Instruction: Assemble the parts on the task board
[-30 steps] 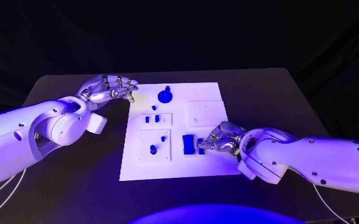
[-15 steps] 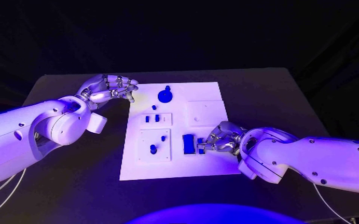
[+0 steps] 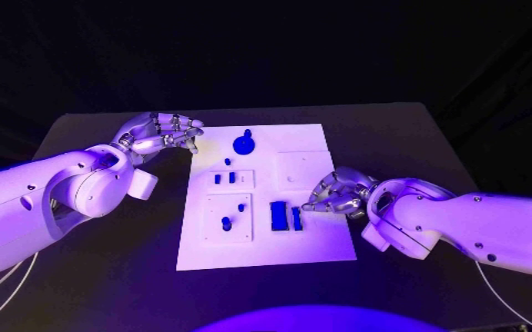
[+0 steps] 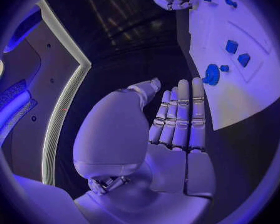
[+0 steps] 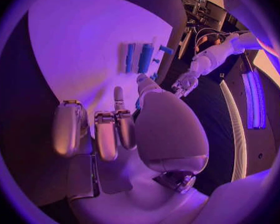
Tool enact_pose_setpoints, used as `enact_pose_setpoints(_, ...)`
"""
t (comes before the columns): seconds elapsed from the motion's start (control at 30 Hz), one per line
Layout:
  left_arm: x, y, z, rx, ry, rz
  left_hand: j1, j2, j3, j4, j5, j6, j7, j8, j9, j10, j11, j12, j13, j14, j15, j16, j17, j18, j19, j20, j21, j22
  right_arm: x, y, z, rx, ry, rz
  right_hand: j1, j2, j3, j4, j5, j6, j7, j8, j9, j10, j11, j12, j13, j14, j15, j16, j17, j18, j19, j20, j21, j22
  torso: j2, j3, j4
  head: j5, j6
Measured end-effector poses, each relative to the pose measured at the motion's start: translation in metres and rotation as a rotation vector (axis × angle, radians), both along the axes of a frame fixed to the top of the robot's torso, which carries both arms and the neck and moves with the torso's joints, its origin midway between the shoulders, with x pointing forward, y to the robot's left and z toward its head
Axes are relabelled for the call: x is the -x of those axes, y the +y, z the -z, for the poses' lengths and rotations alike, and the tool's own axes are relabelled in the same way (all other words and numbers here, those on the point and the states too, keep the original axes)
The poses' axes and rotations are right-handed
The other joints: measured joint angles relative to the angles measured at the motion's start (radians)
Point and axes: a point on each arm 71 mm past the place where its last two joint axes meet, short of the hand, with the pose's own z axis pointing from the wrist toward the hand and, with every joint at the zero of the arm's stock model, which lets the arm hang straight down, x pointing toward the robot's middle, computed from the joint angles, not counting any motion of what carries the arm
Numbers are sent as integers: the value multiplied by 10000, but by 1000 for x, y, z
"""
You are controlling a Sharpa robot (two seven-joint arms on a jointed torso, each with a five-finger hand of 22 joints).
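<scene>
The white task board (image 3: 316, 236) lies mid-table. On it are a round blue part (image 3: 244, 144) at the far end, two small blue parts (image 3: 225, 179) in an inset plate, and two blue bars (image 3: 280, 215) side by side near the front. My right hand (image 3: 336, 194) hovers just right of the bars with its fingers curled in; I see nothing held in it. The right wrist view shows the hand (image 5: 115, 129) above the board (image 5: 77, 50), the bars (image 5: 144, 58) beyond its fingertips. My left hand (image 3: 164, 131) stays off the board's far left corner and holds nothing, fingers partly bent.
Bare black table (image 3: 111, 270) surrounds the board on every side. A square recess (image 3: 305, 167) lies on the board's right half, just beyond my right hand. The left wrist view shows the board's edge (image 4: 239, 104) and the round part (image 4: 212, 74).
My right hand has drawn back from the blue bars, moving right and slightly away, so both bars now show in full. The left hand has not moved.
</scene>
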Motion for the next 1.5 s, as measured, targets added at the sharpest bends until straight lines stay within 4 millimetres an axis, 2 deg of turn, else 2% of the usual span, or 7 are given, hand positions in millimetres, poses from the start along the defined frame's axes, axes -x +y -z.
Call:
enact_pose_setpoints(0.23,-7,2,2,373,40,-404,-53,-54,-54,111,0,0,0,0,1,0,0,92,0,-208,99,-137,-43,0,-32,31,-191,-87,-40,-26,-27,-1298,-1182,237,286,365,-287,-18,1265,-537,234,-26,59,-770,209,-1747,0,-26,179,-1214,-211,649,-815,258,-3477,8,-85,-54,-19,-22,198)
enact_pose_setpoints(0.47,-25,10,6,850,-90,-1445,-87,-148,-9,348,0,-85,85,0,-12,-166,165,35,-197,-1278,416,-1564,-671,-3,-745,416,-1650,-974,-91,-42,-40,-2951,-2223,1057,1318,494,305,-8,1223,-887,400,-25,73,-4355,511,-6907,-3009,-2288,422,-5664,-4823,1258,-2683,487,-9469,-2044,-281,-124,-81,53,586)
enact_pose_setpoints(0.73,-51,13,14,1032,-608,-2615,-21,-207,-186,683,-25,-524,-57,-127,-415,-20,527,-1817,-892,-2031,1015,-5365,-1885,-2,-1745,1021,-4831,-3329,-143,-44,-41,-4087,-3297,1909,1535,32,2479,-4,1008,-1014,828,-191,-452,-4721,874,-11032,-8035,-3879,976,-9655,-7014,1251,-3831,1032,-11679,-4606,-516,-129,-121,217,1140)
enact_pose_setpoints(0.97,-67,6,18,1209,-873,-3128,-32,48,-827,649,-49,-994,-435,-456,-915,-591,296,-3093,-937,-3109,785,-6939,-2581,-413,-2248,883,-5809,-4403,-163,-42,-35,-4696,-3820,2266,1089,-325,3342,-417,565,-933,857,-896,-1354,-4205,1023,-12672,-10750,-4268,1294,-12205,-8500,1247,-4729,1351,-11830,-6973,-624,-82,-115,354,1536)
enact_pose_setpoints(1.13,-63,6,20,1199,-786,-3125,-2672,1047,-3199,-439,-503,-5086,-1316,-1339,-2306,-5075,-696,-3867,-1261,-6400,-95,-8105,-3317,-1098,-5644,-620,-6186,-5724,-159,-39,-35,-4838,-3749,2274,-1556,781,984,-1776,-769,-5501,-244,-2245,-3202,-8587,298,-13772,-12066,-8619,809,-13915,-11023,354,-9566,297,-12174,-10348,-659,-78,-129,372,1521)
enact_pose_setpoints(1.23,-56,-3,24,1265,-657,-3011,-4043,1360,-3986,-806,-649,-6459,-1616,-1630,-2772,-6590,-1021,-4112,-1367,-7498,-387,-8486,-3561,-1327,-6782,-1118,-6300,-6155,-152,-30,-31,-5135,-3595,2264,-2866,1141,221,-2209,-1196,-6963,-591,-2676,-3800,-10952,58,-14115,-12468,-10971,650,-14447,-11830,69,-11565,-48,-12252,-11421,-776,-33,-173,484,1597)
enact_pose_setpoints(1.5,-23,-43,31,1544,-319,-2835,-10823,1711,-4836,-1222,-758,-7983,-1953,-1934,-3290,-8251,-1374,-4367,-1484,-8711,-707,-8868,-3829,-1489,-8005,-1694,-6379,-6637,-114,14,-25,-6709,-3114,2504,-9735,1551,-629,-2734,-1664,-8633,-980,-3153,-4480,-13696,-223,-14476,-12926,-13694,462,-15047,-12755,-166,-13859,-450,-12358,-12647,-1250,163,-367,841,1868)
